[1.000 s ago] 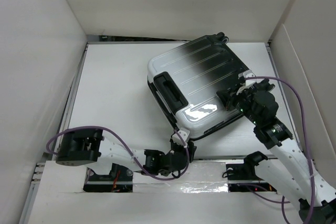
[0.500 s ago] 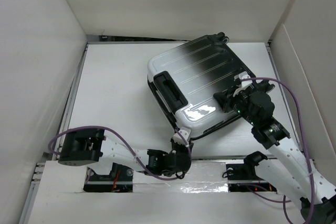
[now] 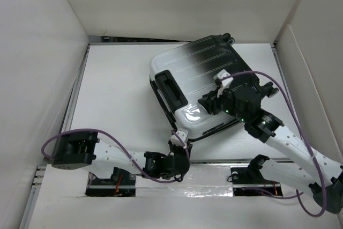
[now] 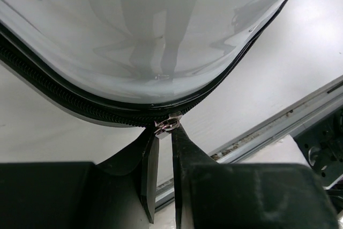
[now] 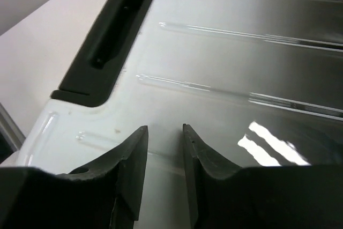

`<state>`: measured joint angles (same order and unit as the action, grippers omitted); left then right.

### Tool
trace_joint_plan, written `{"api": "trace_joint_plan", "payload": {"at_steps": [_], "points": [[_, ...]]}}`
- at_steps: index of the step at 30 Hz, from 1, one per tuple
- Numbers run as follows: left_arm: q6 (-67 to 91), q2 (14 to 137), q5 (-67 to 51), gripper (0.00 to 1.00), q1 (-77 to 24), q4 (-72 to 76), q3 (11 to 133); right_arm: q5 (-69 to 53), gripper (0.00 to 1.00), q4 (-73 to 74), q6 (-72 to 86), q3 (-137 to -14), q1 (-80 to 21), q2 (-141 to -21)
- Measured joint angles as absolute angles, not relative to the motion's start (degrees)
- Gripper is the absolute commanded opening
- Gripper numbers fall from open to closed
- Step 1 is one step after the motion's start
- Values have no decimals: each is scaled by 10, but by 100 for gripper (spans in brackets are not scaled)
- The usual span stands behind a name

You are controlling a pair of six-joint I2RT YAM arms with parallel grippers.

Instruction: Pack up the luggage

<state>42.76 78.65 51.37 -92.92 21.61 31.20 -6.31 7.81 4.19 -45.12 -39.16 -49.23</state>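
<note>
The luggage [image 3: 187,73], a ribbed hard-shell suitcase fading from black to silver-white, lies closed and flat on the white table [image 3: 118,95], turned at an angle. Its black side handle [image 3: 171,90] faces left. At its near corner my left gripper [image 3: 179,142] is shut on the small metal zipper pull [image 4: 167,125], which sits on the black zipper band [image 4: 64,97] under the shell [image 4: 150,36]. My right gripper [image 3: 208,103] hovers over the pale part of the lid [image 5: 241,68], open with nothing between its fingers [image 5: 138,154], near the handle [image 5: 110,41].
High white walls [image 3: 43,68] close in the table on the left, back and right. A metal rail [image 4: 278,127] runs along the near table edge. Purple cables [image 3: 102,135] loop beside both arms.
My right gripper has slid left across the lid and opened. My left gripper has closed on the zipper pull and shifted slightly left. The suitcase has turned a little.
</note>
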Motion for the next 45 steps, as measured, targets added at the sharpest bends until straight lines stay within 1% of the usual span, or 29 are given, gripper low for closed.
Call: {"api": "trace_joint_plan", "payload": {"at_steps": [1,3,6,8,10,11,12,13,15,19,24,31,32,34,35,36,38,42,45], "points": [[430,780,516,0,-929,210,309,-58,38,82,38,-464,-403,-508],[434,772,523,0,-929,198,305,-46,27,90,27,-500,-432,-548],[441,769,532,0,-930,185,305,-33,18,104,11,-566,-459,-612],[444,769,535,0,-930,184,305,-17,18,117,-2,-626,-481,-669],[447,769,537,0,-931,184,305,0,28,124,-12,-674,-500,-719],[449,770,539,0,-932,184,304,10,40,133,-17,-698,-510,-747],[450,771,540,0,-932,184,304,17,46,139,-19,-717,-519,-768],[451,771,541,0,-932,184,304,26,50,146,-25,-735,-528,-792],[452,772,543,0,-933,184,304,45,54,163,-31,-764,-545,-833],[452,772,546,0,-933,193,296,75,55,195,-40,-803,-564,-896],[451,772,554,0,-933,212,285,112,56,220,-44,-852,-567,-943],[444,772,555,0,-933,228,277,204,55,259,-50,-914,-591,-1007],[444,772,555,0,-933,229,277,216,53,262,-53,-916,-594,-1011],[442,772,556,0,-933,230,276,239,24,263,-48,-917,-598,-1013],[442,773,557,0,-933,231,276,254,14,261,-27,-917,-599,-1013],[441,774,558,0,-933,234,276,267,0,260,-8,-918,-599,-1013],[442,776,556,0,-933,235,276,287,0,258,50,-916,-600,-1010],[445,778,562,0,-936,231,276,259,0,216,24,-865,-592,-976],[455,776,575,0,-938,218,277,217,0,173,20,-806,-579,-927]]}}
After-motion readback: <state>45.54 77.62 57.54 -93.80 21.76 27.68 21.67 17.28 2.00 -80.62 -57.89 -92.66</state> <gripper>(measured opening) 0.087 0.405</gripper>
